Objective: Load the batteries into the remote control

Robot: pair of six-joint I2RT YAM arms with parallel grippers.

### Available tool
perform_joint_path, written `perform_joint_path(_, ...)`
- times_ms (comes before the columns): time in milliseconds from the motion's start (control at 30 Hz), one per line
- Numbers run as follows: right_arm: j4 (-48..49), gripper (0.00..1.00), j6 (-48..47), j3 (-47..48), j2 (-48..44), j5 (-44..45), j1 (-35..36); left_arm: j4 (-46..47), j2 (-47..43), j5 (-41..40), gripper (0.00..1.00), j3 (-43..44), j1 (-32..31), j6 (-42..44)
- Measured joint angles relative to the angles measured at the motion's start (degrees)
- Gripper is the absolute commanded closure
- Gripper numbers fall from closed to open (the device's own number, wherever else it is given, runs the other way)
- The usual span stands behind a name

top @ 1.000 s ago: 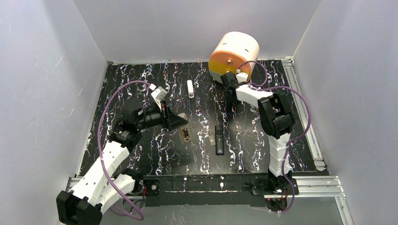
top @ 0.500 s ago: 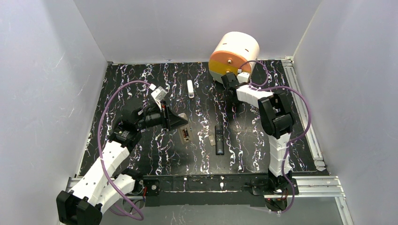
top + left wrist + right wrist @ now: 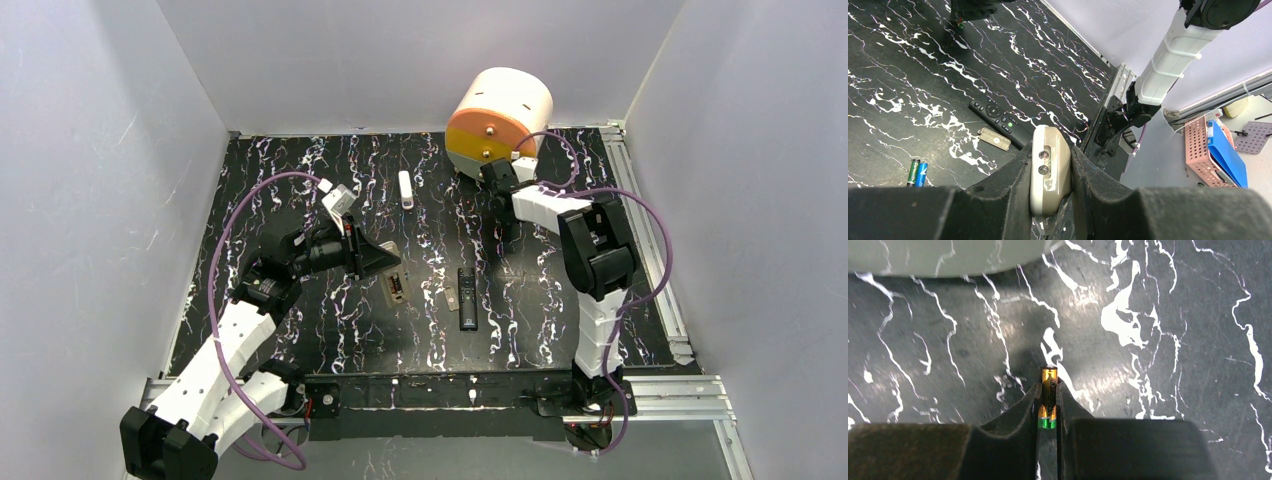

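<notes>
Marbled black table [image 3: 1173, 315] | battery [image 3: 1049, 379] clamped in right end effector [image 3: 1049, 388]

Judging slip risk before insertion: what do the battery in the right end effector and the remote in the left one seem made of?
Battery: likely a metal cell in a glossy printed wrap; its gold end gleams under the light. Remote control: probably moulded plastic, greyish-tan, satin to matte; rounded edges and only dull reflections. Looks alone cannot confirm either.

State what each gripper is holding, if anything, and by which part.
Left gripper clamps the remote control by its two opposite sides. Right gripper pinches a battery across its body, gold end sticking out.
</notes>
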Motion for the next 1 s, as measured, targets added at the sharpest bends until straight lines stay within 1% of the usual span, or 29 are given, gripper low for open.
perform_joint_path(200,-4.7,0.86,-3.6,-4.1,-4.6,-5.3,0.4,0.0,0.3,-0.3,1.0,0.0,0.0,-0.5)
perform_joint_path(500,-11.7,0.85,-4.4,-19.7,-19.5,-14.2,5.7,-0.5,3.5,-1.8,1.0,0.1,0.0,-3.6)
perform_joint_path(633,-14.0,0.85,-4.1,-23.6,-23.4,-16.2,8.2,-0.5,3.3,-2.2,1.0,0.1,0.0,-5.1)
perform_joint_path(800,-16.0,0.82,-2.8,-26.1,-25.6,-17.4,11.5,-0.5,3.3,-3.1,1.0,0.1,0.0,-7.1)
perform_joint_path(1000,-16.6,0.74,-2.4,-26.3,-25.8,-17.8,12.4,-0.5,3.3,-4.9,1.0,-0.1,0.0,-8.5)
